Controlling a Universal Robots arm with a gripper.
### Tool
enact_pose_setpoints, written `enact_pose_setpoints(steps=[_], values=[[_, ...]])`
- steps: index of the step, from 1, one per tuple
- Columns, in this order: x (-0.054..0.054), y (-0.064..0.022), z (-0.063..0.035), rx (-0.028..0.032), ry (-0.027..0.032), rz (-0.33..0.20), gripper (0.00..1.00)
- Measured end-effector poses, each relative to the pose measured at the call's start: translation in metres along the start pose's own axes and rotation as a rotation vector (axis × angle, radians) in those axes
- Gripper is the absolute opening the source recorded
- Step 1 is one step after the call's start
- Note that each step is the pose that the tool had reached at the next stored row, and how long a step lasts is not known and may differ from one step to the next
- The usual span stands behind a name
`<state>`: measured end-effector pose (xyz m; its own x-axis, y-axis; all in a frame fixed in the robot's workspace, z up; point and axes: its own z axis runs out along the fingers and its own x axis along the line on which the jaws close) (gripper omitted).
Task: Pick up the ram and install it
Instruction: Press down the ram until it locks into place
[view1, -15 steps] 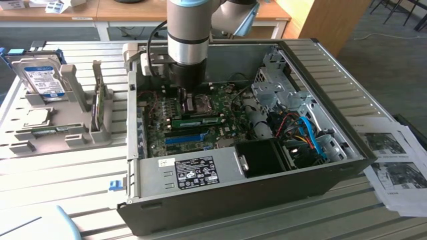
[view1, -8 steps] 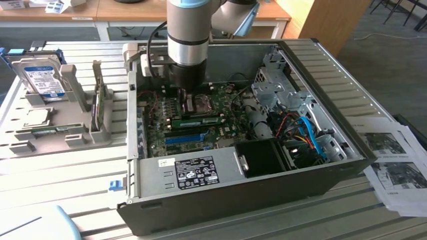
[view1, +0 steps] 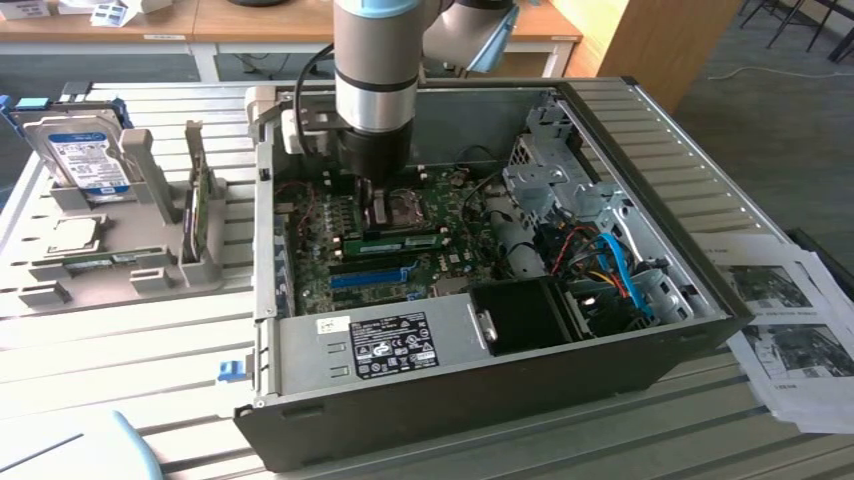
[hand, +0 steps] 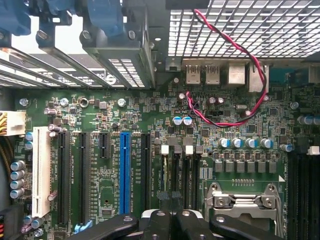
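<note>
Your black two-fingered gripper is down inside the open dark-grey metal computer case, over the green motherboard, jaws closed with nothing visibly held. The long green ram stick stands upright in a slot on the board just beside it

matt grey ribbed metal table, glossy green circuit-board motherboard, bright blue plastic slot, white paper sheets at the exterior frame's right.
</note>
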<state>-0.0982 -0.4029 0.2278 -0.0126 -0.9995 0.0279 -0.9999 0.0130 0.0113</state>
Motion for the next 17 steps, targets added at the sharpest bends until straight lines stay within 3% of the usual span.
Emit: enact_pose_setpoints(steps=[17], values=[[0.0004,0.0000,0.0025,-0.0001,0.0001,0.000,0.09]])
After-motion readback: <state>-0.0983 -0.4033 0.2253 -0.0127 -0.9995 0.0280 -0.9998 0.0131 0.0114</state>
